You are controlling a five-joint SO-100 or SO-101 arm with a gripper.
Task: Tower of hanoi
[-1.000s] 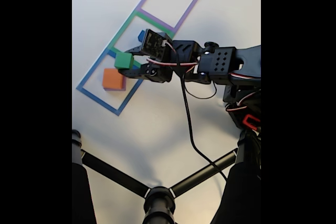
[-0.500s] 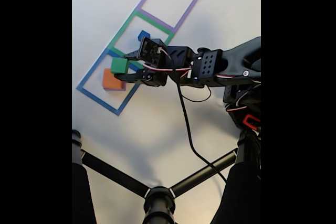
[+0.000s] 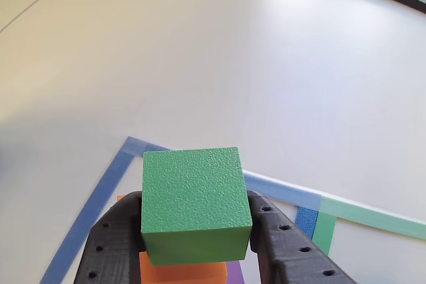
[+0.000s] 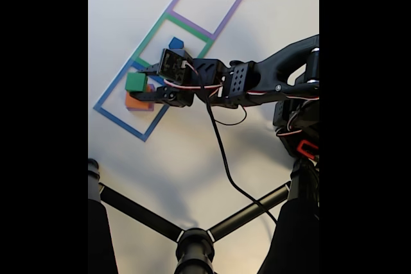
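Observation:
My gripper (image 4: pixel 142 83) is shut on a green cube (image 4: pixel 135 82) and holds it just above an orange block (image 4: pixel 136 101) that lies in the blue-taped square (image 4: pixel 119 119). In the other view the green cube (image 3: pixel 195 204) sits between my two black fingers (image 3: pixel 108 244), with the orange block (image 3: pixel 183 274) right underneath and a purple piece (image 3: pixel 235 275) under that. A small blue cube (image 4: pixel 175 43) rests in the green-taped square (image 4: pixel 142 43). The purple-taped square (image 4: pixel 207 3) lies beyond it.
The three taped squares run diagonally across a white table (image 4: pixel 192 152). A black camera stand (image 4: pixel 192 239) with spread legs fills the lower part of the fixed view. A black cable (image 4: pixel 221 152) trails from the arm over the table.
The arm has reached further left in the fixed view, carrying the green cube from the blue square's edge to a spot over the orange block.

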